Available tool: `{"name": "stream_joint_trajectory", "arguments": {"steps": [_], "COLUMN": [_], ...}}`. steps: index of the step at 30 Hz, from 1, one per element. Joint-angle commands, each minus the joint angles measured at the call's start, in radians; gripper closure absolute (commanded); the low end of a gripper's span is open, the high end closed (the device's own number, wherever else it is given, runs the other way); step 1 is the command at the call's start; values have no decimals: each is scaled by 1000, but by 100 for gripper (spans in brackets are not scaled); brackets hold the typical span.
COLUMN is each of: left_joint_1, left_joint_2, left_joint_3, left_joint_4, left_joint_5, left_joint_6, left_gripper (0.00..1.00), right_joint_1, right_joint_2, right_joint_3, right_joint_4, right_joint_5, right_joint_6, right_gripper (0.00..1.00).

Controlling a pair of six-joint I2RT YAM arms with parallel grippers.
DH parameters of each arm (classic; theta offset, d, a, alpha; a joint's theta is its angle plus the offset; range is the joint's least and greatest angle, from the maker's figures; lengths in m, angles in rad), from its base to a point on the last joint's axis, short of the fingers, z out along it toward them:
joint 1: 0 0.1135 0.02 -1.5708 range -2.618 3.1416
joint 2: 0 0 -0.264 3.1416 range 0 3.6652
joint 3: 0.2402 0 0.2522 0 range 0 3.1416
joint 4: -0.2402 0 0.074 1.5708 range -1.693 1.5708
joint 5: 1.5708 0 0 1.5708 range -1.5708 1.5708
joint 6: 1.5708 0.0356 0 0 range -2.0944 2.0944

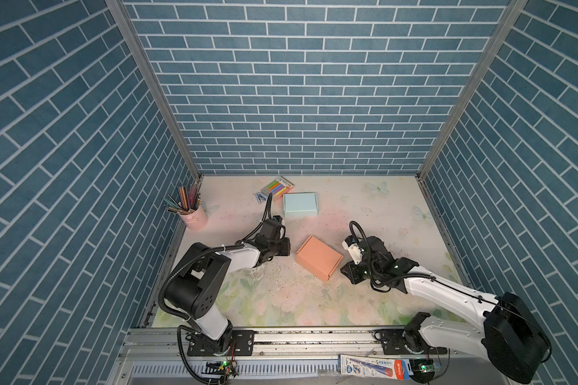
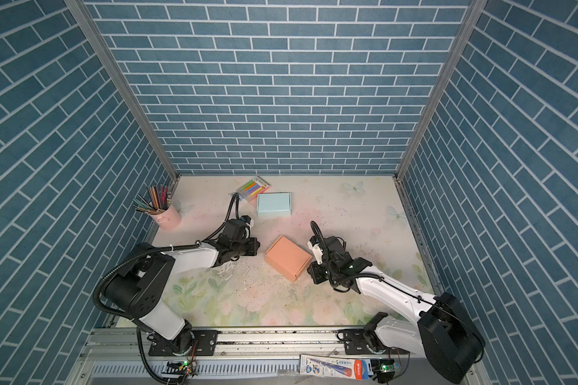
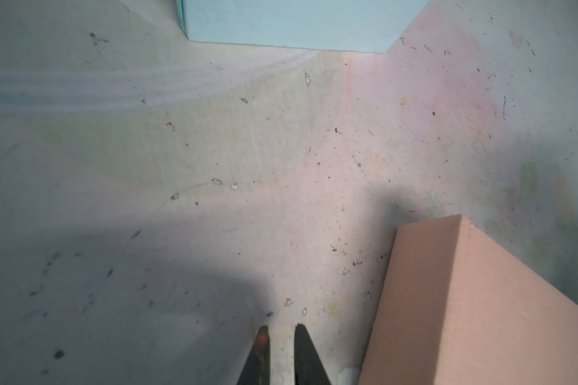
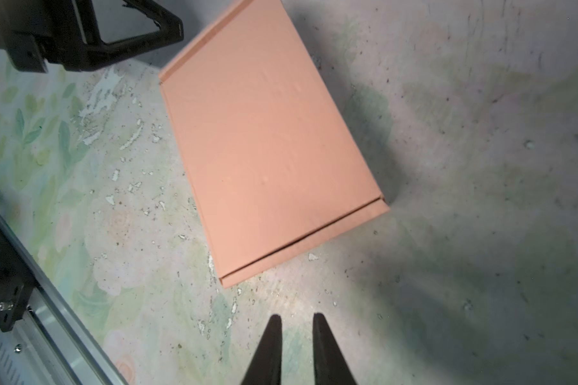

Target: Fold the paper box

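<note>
Reading outward from our right gripper [image 4: 294,320], its fingers [image 4: 271,346] stand nearly together, holding nothing; the orange box [image 4: 267,146] lies closed just ahead, untouched. Beyond it, our left gripper [image 3: 281,330] shows a narrow gap, empty, with the box beside its fingers [image 3: 306,353]. Farthest, a blue box [image 1: 300,205] rests. Folding looks complete, which would explain both grippers standing clear.

Two arms share one build: glossy white forearm shells between bulky matte black joint housings. The left arm [image 1: 210,266] carries a ribbed black corrugated cable hose [image 1: 180,266] that loops over its shoulder joint, whose housing shows a ring of small round holes. The right arm [image 1: 447,296] bears thinner black cables tied along its white shell, plus a small green light near the wrist. Each base sits on a black screwed mounting plate [image 1: 220,343]. Slim black tapered fingers [image 4: 267,350] end each arm.
</note>
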Motion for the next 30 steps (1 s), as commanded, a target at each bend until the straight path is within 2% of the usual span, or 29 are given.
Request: {"name": "stream_joint_trajectory", "arguments": {"steps": [1, 9, 13, 25, 30], "left_joint_1": [-5, -53, -68, -151, -208], "left_joint_2": [14, -15, -28, -75, -127], "left_joint_3": [0, -47, -84, -138, -153], "left_joint_4": [72, 106, 149, 176, 108], "left_joint_5": [29, 31, 31, 29, -13], "left_joint_6": [-5, -14, -40, -76, -77], "left_gripper": [84, 84, 84, 84, 84], "right_joint_1": [-2, -18, -25, -90, -106], "right_joint_2": [46, 167, 204, 294, 336], "right_joint_3": [-23, -37, -8, 52, 91], "right_joint_4": [84, 209, 173, 183, 173], "right_joint_5": [-1, -45, 10, -16, -29], "right_joint_6": [60, 78, 43, -20, -58], "right_gripper": [81, 81, 80, 80, 79]}}
